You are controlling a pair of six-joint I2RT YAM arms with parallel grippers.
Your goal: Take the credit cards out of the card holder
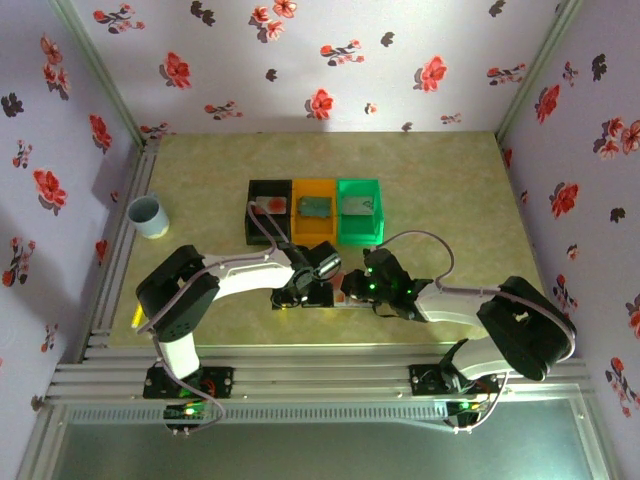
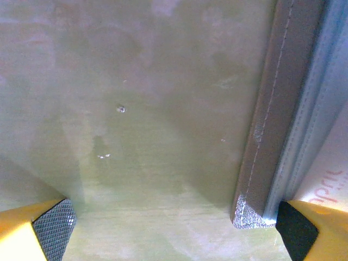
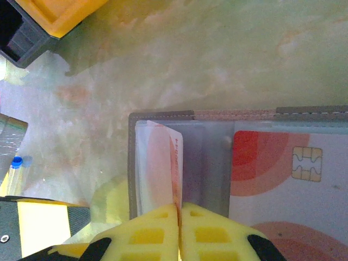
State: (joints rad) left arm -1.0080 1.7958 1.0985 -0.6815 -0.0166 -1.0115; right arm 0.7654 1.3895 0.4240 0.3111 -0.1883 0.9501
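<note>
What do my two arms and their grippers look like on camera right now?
The left arm and the right arm both have white links and bulky black joints, each trailing a grey cable. Green lights glow at the bases. The left gripper has yellow fingers with black knurled pads; the right gripper has yellow fingers moulded with square recesses.

pale lilac wallpapered walls (image 1: pixel 320 60) printed with red and dark flowers close in the top, left and right of the top view. a flat yellow-green marbled surface (image 1: pixel 200 165) lies between them, brightest along its far edge. silvery aluminium rails (image 1: pixel 320 378) run across the lower frame, and slim metal posts (image 1: pixel 100 75) climb the upper corners.
</note>
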